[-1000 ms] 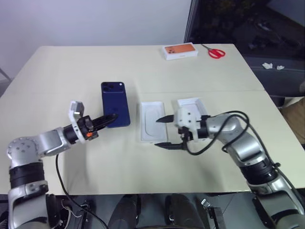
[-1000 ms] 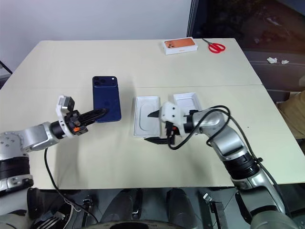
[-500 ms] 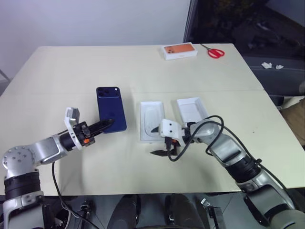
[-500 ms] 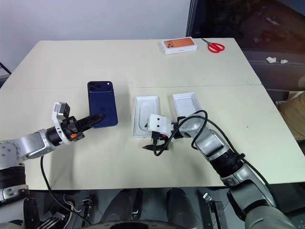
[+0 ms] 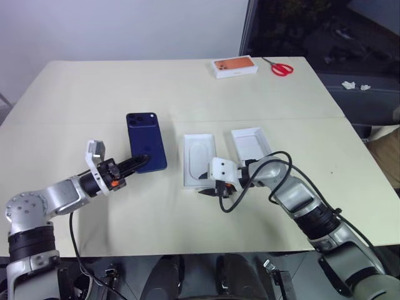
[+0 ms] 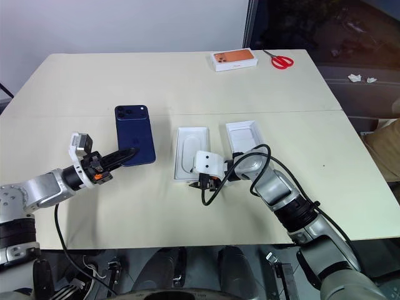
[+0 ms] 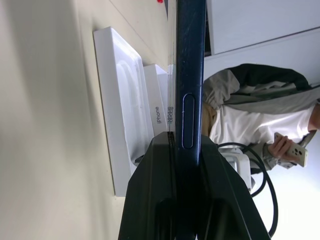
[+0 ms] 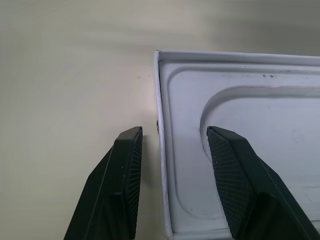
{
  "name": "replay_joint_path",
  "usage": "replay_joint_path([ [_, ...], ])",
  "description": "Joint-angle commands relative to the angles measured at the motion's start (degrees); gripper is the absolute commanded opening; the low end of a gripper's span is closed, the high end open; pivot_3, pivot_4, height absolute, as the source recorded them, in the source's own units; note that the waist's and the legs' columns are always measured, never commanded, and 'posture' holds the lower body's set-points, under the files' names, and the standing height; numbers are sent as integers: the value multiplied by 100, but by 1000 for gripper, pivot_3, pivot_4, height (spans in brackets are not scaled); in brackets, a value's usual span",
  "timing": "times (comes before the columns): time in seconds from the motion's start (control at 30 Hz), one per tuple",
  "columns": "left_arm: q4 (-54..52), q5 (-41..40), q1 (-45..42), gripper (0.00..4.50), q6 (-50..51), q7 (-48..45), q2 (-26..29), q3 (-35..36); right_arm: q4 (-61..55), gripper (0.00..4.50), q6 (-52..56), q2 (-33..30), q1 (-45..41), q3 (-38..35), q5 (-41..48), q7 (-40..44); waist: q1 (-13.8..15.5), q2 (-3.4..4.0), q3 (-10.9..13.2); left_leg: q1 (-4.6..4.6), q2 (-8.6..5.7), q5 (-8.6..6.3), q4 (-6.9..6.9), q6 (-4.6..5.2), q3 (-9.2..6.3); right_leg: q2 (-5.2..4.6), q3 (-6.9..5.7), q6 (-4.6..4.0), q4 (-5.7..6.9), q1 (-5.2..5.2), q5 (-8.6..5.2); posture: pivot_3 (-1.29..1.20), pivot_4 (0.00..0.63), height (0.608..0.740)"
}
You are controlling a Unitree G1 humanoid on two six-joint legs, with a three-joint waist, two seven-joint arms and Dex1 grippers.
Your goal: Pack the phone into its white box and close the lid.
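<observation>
The phone (image 5: 147, 141) is clamped by its near end in the left gripper (image 5: 132, 165), held above the table left of the box (image 5: 199, 159). The right gripper (image 8: 172, 150) straddles the box's near wall, fingers apart, not yet pinching. If it closes off-centre the box could skid or tip, spoiling the drop.

The phone (image 5: 147, 141) is held level over the table (image 5: 94, 87) by the left gripper (image 5: 130, 165), w/ the box (image 5: 199, 159) to its right & the lid (image 5: 251, 143) just right of that, both laid flat. The right gripper (image 5: 208, 182) is set at the box's near edge, one finger (image 8: 125, 175) outside the wall & the other over the insert (image 8: 260, 135) seated in the box. At the far edge, an orange-top box (image 5: 235, 66) is placed w/ scissors (image 5: 280, 67) just to its right.
</observation>
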Motion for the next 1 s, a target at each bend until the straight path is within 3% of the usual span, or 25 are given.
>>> replay_joint_path([
  [0.03, -197, -344, -50, 0, -109, 2, 40, 174, -29, 1610, -68, 47, -7, 41, -41, 39, -1, 0, 0, 0, 0, 0, 0, 0, 0, 0, 0, 0, 0, 0, 0, 0, 150, 740],
  [0.07, -195, -393, -48, 0, -102, 22, 31, 170, -10, 1370, -91, 51, -10, 49, -69, 21, -1, 0, 0, 0, 0, 0, 0, -1, 0, 0, 0, 0, 0, 0, 0, 0, 150, 740],
  [0.43, -187, -522, -33, 0, -149, 113, 108, 116, -184, 1370, 56, 142, 40, -119, 204, 145, 0, 0, 0, 1, 0, 1, 1, -2, 0, 0, 0, 0, 1, 1, 0, 0, 150, 740],
  [0.73, -145, -541, -88, 0, -149, 139, 99, 86, -498, 1370, 560, 691, 145, 77, 168, -210, -3, 0, 0, 1, 0, 2, 1, -3, 0, 1, 1, 0, 3, -1, 0, 0, 150, 740],
  [1.0, -150, -631, -50, 0, -128, 186, 109, 20, -1052, 1370, 900, 458, 529, 117, 442, 14, 6, 0, 0, 1, -2, -1, 1, 2, -1, 0, 1, 0, 1, 1, 0, 0, 150, 740],
])
